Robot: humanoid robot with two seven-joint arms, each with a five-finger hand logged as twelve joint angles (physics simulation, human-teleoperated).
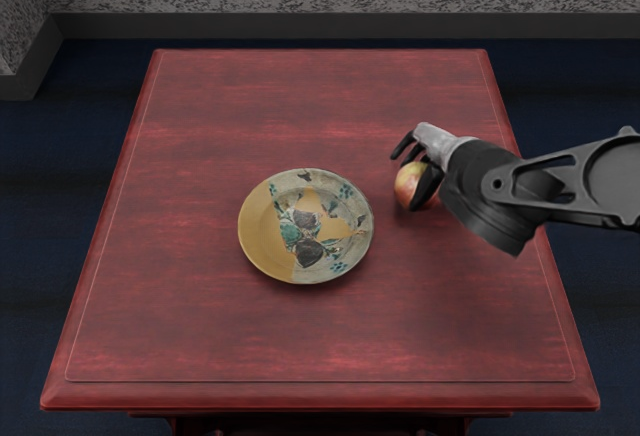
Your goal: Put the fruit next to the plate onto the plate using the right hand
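Red wood table [200, 336] fills most of the view. Plate [256, 228] lies well left of the hand, approx. mid-table: ochre w/ a pale rim and dark leaf pattern. Fruit [408, 185], reddish-yellow, is right at the hand, on its left side. It's apart from the plate's right edge w/ a strip of bare table between, so it's beside the plate, not on it. Right hand [432, 156] is curled round the fruit from the right & above — dark fingers [403, 144] hook over its top left, another digit wraps its lower right, palm close against it. Can't tell if the fruit rests on the table or is raised a bit. Right of the hand, the thick grey wrist and dark arm [560, 188] run off to the pic's right edge.
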